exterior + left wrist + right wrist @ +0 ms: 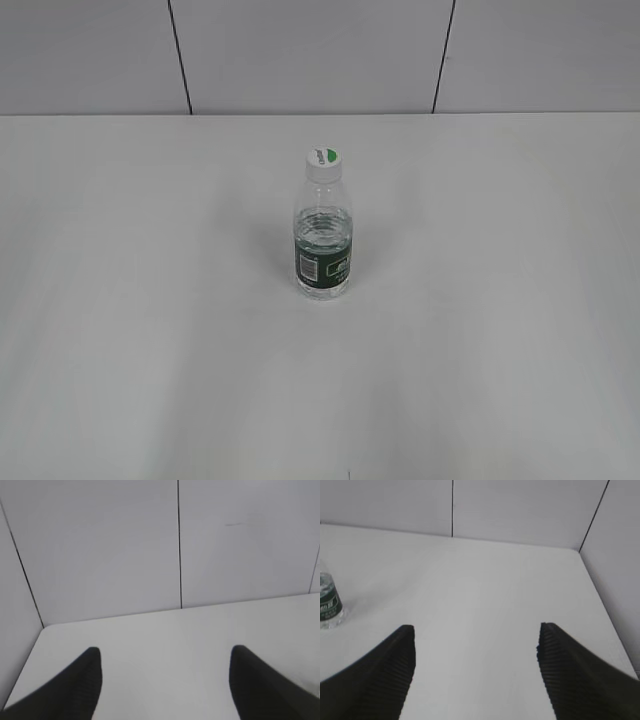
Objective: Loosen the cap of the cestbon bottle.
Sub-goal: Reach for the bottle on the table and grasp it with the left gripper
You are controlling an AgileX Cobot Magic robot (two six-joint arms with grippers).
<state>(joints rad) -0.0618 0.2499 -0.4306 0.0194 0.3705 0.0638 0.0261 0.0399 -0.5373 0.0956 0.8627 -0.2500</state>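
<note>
Both sets of jaws stand spread wide with nothing between them, the left gripper (165,677) over bare counter (170,635) near a back corner where the wall panels meet, the right gripper (476,672) with the bottle (329,602) off to its left, well apart. The bottle (323,225) stands upright near the middle of the counter (500,300), its white cap (323,158) screwed on and showing a green half-circle with lettering too small to read, its dark green label carrying a white patch whose print cannot be made out. Open counter lies all round the bottle in the exterior view, where neither arm appears, while the right wrist view catches only the bottle's lower part at the frame edge and the left wrist view misses it altogether.
</note>
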